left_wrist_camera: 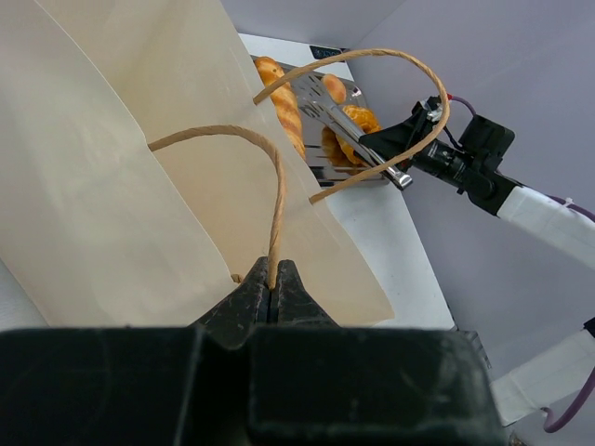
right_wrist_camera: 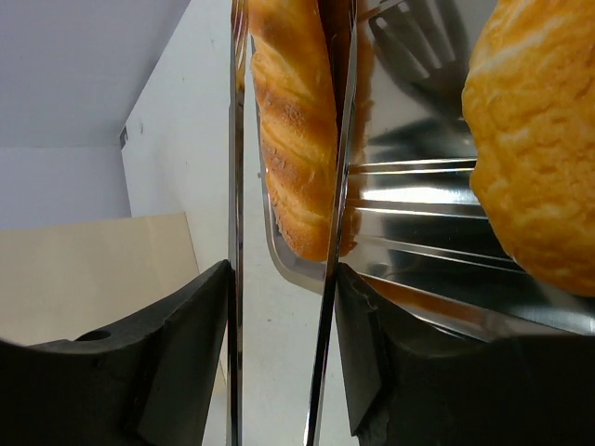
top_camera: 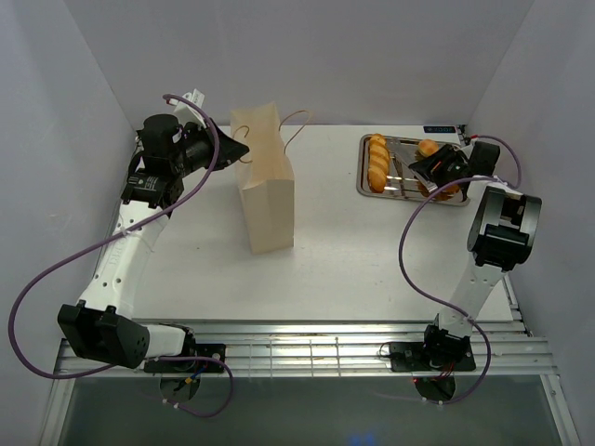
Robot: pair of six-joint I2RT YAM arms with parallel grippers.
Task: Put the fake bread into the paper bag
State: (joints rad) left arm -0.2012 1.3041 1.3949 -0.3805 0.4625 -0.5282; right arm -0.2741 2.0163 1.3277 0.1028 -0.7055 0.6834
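Observation:
The cream paper bag (top_camera: pixel 267 190) stands upright left of centre. My left gripper (top_camera: pixel 244 150) is shut on one brown cord handle (left_wrist_camera: pixel 276 200) at the bag's top edge. The fake bread lies in the steel tray (top_camera: pixel 364 177) at the back right: a long ridged loaf (top_camera: pixel 376 162), another pastry (top_camera: pixel 428 147) and more under my right arm. My right gripper (top_camera: pixel 420 170) is over the tray, holding the metal tongs (right_wrist_camera: pixel 234 186). The tongs' arms stand to the right of a long loaf (right_wrist_camera: pixel 290 139). A round pastry (right_wrist_camera: pixel 530 139) lies to the right.
Grey walls close in the table on the left, back and right. The bag's second handle (top_camera: pixel 296 127) loops toward the back wall. A slatted metal ledge (top_camera: pixel 307 348) runs along the near edge between the arm bases.

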